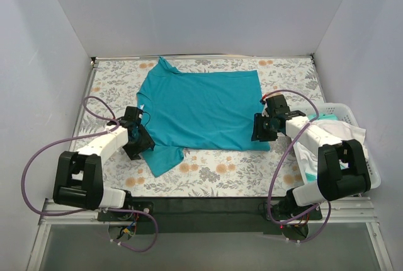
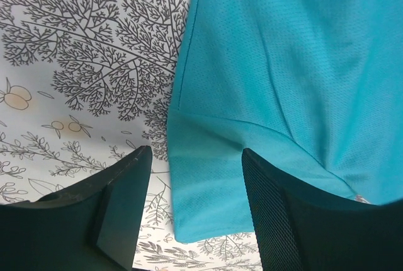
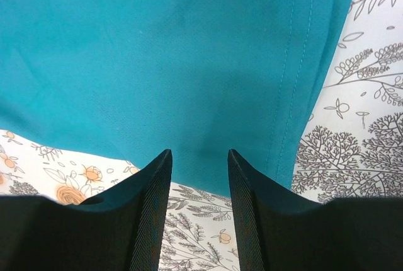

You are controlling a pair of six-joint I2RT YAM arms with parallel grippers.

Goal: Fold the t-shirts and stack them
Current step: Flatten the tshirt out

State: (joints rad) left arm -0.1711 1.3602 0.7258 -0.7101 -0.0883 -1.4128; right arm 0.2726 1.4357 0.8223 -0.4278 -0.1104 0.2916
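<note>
A teal-blue t-shirt (image 1: 201, 107) lies spread flat on the flowered table (image 1: 214, 173), neck toward the far left. My left gripper (image 1: 140, 140) hovers at its near-left sleeve. In the left wrist view the left gripper (image 2: 195, 157) is open, with the sleeve of the t-shirt (image 2: 208, 189) lying flat under the gap. My right gripper (image 1: 259, 129) is at the shirt's near-right corner. The right wrist view shows the right gripper (image 3: 199, 156) open just off the hem of the t-shirt (image 3: 157, 50), gripping nothing. More white and pale cloth (image 1: 337, 131) fills the basket.
A white plastic basket (image 1: 374, 176) stands at the table's right edge, beside the right arm. Grey walls close in the table on the left, back and right. Purple cables loop from both arms over the near table.
</note>
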